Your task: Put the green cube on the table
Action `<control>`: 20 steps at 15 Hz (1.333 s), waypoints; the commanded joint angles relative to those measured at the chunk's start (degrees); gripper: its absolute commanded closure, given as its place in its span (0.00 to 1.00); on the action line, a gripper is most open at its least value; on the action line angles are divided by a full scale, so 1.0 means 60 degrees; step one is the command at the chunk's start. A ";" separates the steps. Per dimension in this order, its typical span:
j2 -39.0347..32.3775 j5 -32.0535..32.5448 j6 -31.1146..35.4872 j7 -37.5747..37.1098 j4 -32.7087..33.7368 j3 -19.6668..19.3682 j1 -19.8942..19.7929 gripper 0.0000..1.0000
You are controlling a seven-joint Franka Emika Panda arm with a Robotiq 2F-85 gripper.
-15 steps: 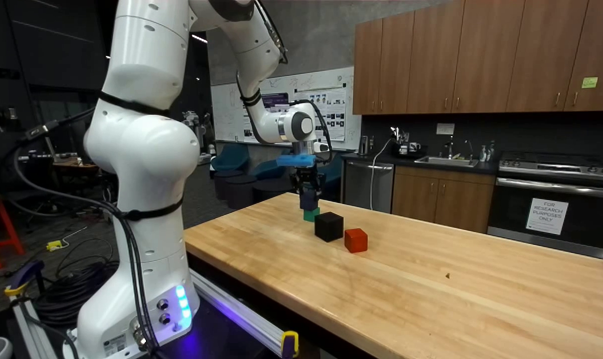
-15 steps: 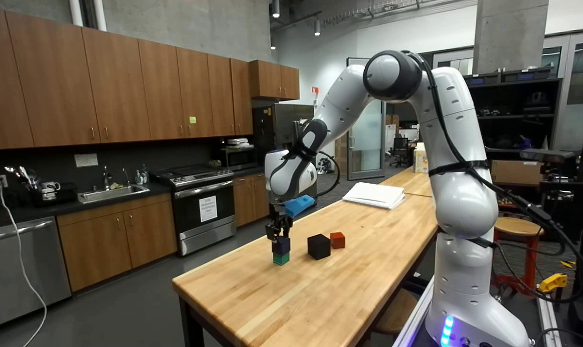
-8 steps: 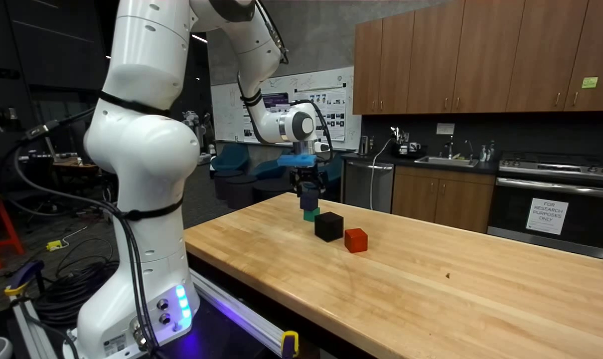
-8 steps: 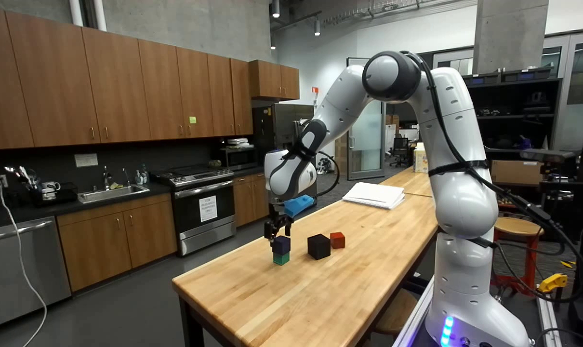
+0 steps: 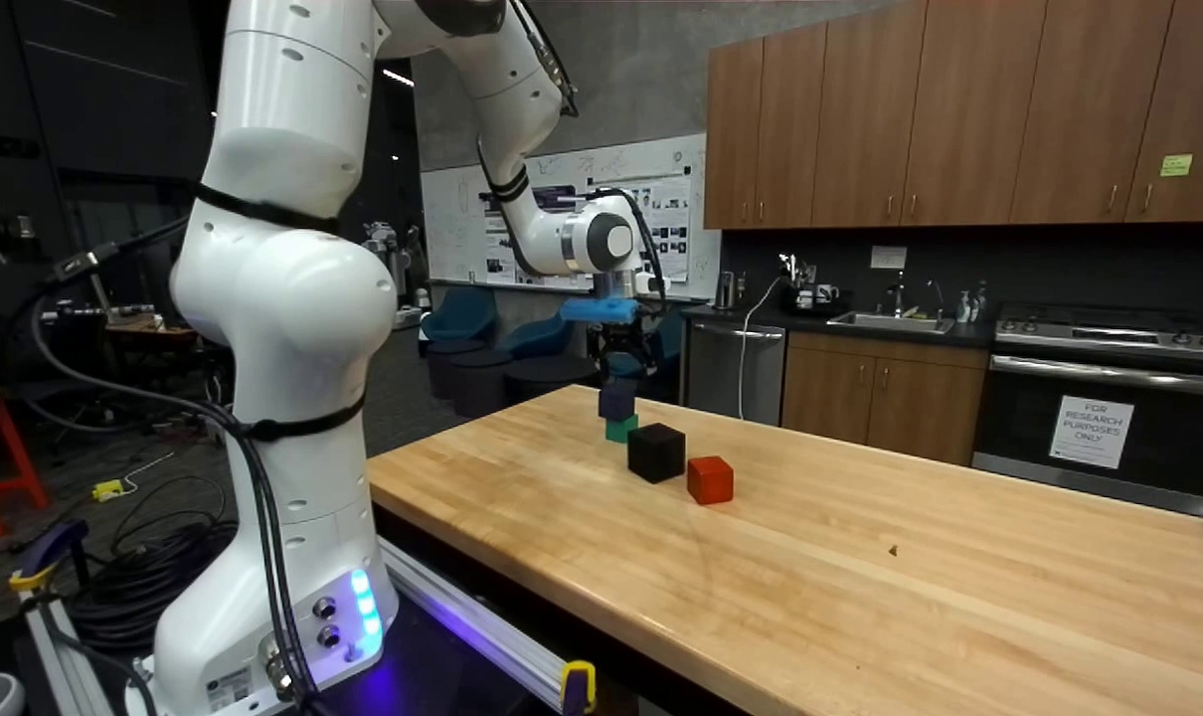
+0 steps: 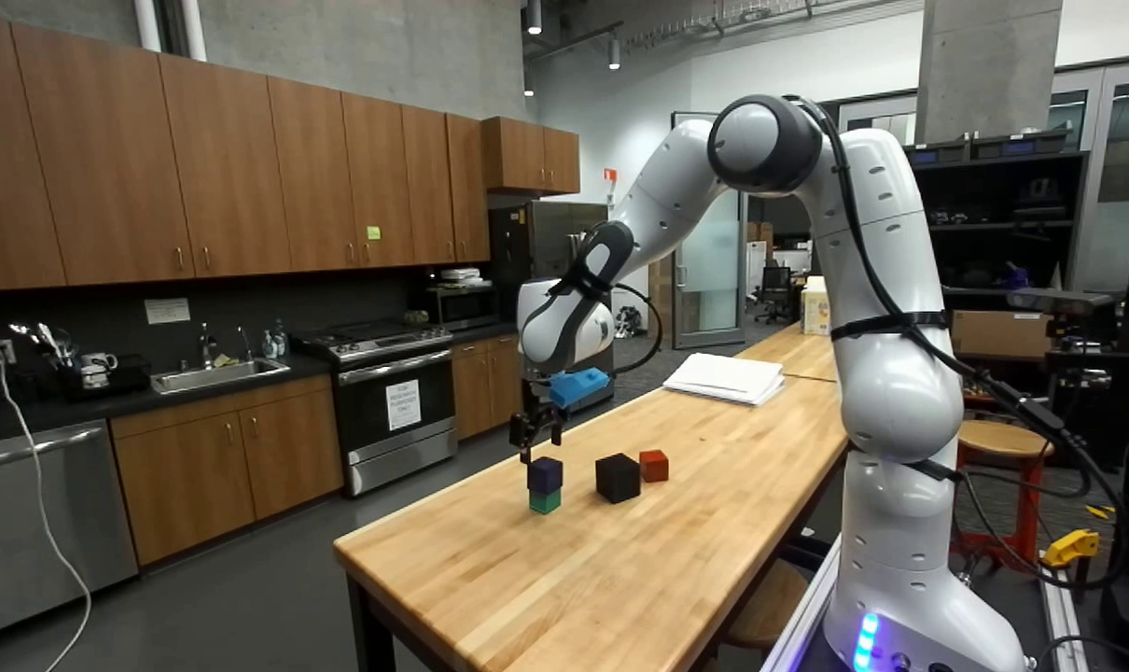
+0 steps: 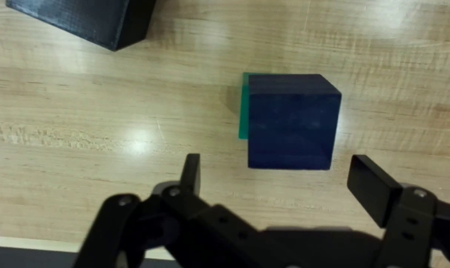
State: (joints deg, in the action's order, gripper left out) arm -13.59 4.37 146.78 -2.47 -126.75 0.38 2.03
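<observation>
On the bench (image 6: 527, 597), the green cube (image 6: 545, 502) is sitting under the dark blue cube (image 6: 545, 476)

The fingers (image 7: 373, 190) are standing wide apart, gripping nothing; in both exterior views they are hanging close over the dark blue cube. The green cube is resting on the bench directly beneath that block, so the task's goal is seemingly being met already.

The likeliest trouble is a bump. Should the fingers be swinging sideways this low, a tip could be catching the dark blue cube, knocking it off and dragging the green cube along. In the wrist view some green is showing past the upper cube's edge; no view is settling whether the pair is misaligned or the angle is causing this. Any overhang would be making a fall easier. The black cube (image 6: 618, 477) is standing near, possibly crowding a low approach; the red cube (image 6: 654, 465) is lying on its far side.
</observation>
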 commanded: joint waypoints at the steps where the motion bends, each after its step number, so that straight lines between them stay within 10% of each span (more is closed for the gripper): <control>1: 0.0632 -0.0198 -0.0206 -0.0024 -0.0243 -0.0061 -0.0137 0.00; 20: 0.2729 0.0315 -0.0161 -0.0936 -0.2506 -0.0801 -0.0931 0.00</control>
State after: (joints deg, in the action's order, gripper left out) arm -0.46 4.27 146.39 -5.48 -138.10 -4.11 -2.88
